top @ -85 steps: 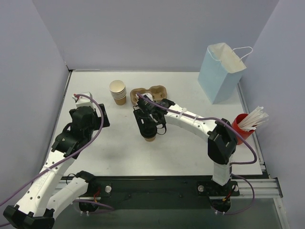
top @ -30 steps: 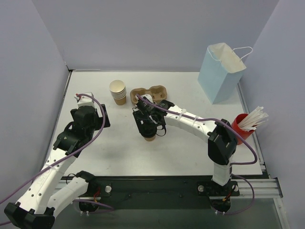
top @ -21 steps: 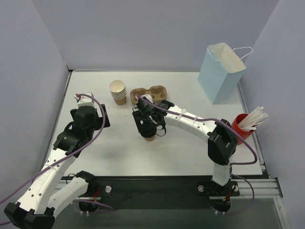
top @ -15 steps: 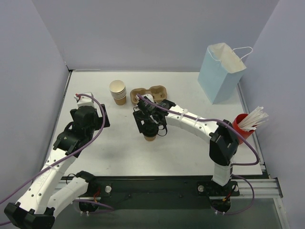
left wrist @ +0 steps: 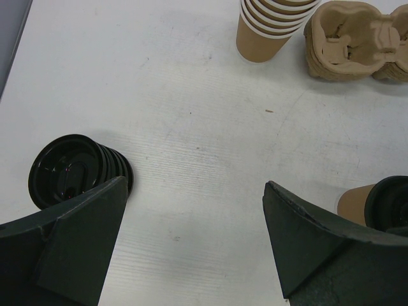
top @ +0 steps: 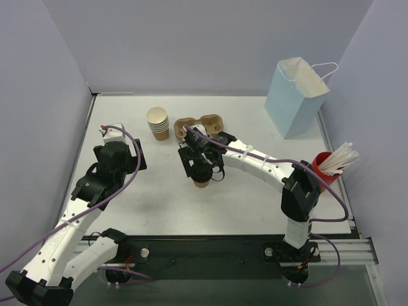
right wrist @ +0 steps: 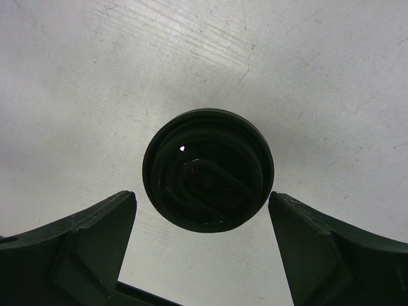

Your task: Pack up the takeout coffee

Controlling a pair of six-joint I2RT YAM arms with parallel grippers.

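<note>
Along the far side of the tabletop (top: 242,197) stand a stack of lidless tan cups (top: 157,123) and, just right of it, the brown pulp tray (top: 201,123), both hollows bare. A pale blue paper bag (top: 296,97) stands at the far right, and a red cup of white straws (top: 325,169) sits at the right edge, well apart from the rest. A stack of black lids (left wrist: 70,178) lies on its side at the left, close by the left pincer (left wrist: 194,185).

The one lidded coffee cup (top: 202,182) stands upright on the tabletop just near of the tray. The right arm reaches in from the near right, elbow bent, wrist angled down over it. The right pincer (right wrist: 201,194) is spread wide – a finger on either side of the black lid (right wrist: 207,169), a gap at one side and almost none at the other, gripping nothing.

The left arm is folded at the left, its pincer tilted down toward the far side – spread wide, nothing in it.
</note>
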